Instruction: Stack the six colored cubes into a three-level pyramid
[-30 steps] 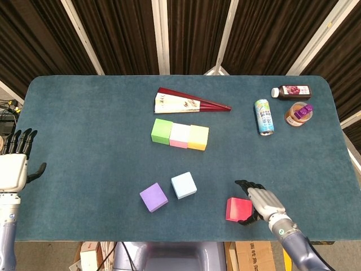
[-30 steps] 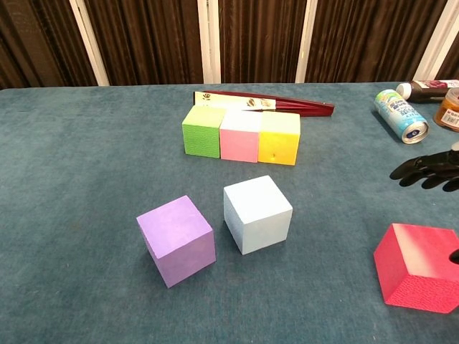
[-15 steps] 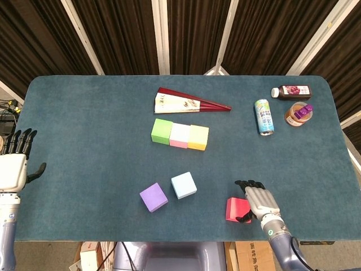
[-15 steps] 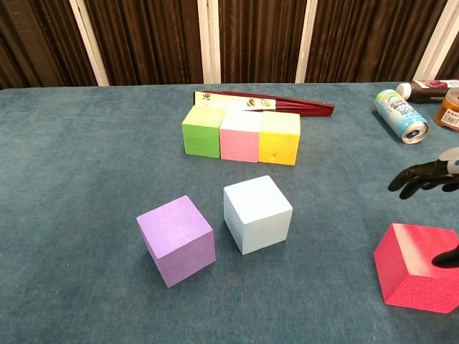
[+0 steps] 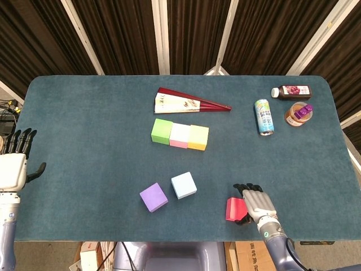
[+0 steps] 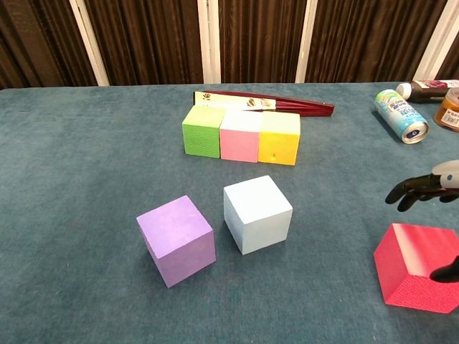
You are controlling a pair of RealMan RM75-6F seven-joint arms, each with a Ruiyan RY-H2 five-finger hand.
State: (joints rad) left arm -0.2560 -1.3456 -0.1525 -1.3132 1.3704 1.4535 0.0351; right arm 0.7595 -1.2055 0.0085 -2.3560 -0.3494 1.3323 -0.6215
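Green (image 5: 162, 130), pink (image 5: 180, 135) and yellow (image 5: 198, 137) cubes form a touching row mid-table; the chest view shows the same green (image 6: 201, 132), pink (image 6: 240, 136) and yellow (image 6: 280, 138) cubes. Nearer lie a light blue cube (image 5: 184, 185) (image 6: 257, 213) and a purple cube (image 5: 154, 197) (image 6: 176, 239), slightly apart. The red cube (image 5: 233, 209) (image 6: 412, 265) sits at the near right. My right hand (image 5: 255, 202) straddles its right side, fingers (image 6: 419, 190) spread over the far edge, thumb at the near side, no firm grip visible. My left hand (image 5: 14, 164) is open beyond the table's left edge.
A folded red fan (image 5: 189, 103) lies behind the cube row. At the far right are a lying can (image 5: 263, 117), a dark bottle (image 5: 292, 91) and an orange jar (image 5: 296, 113). The table's near edge (image 5: 186, 239) runs just below the red cube.
My right hand has come down a little, settling further over the red cube. The cubes and the left hand have not moved.
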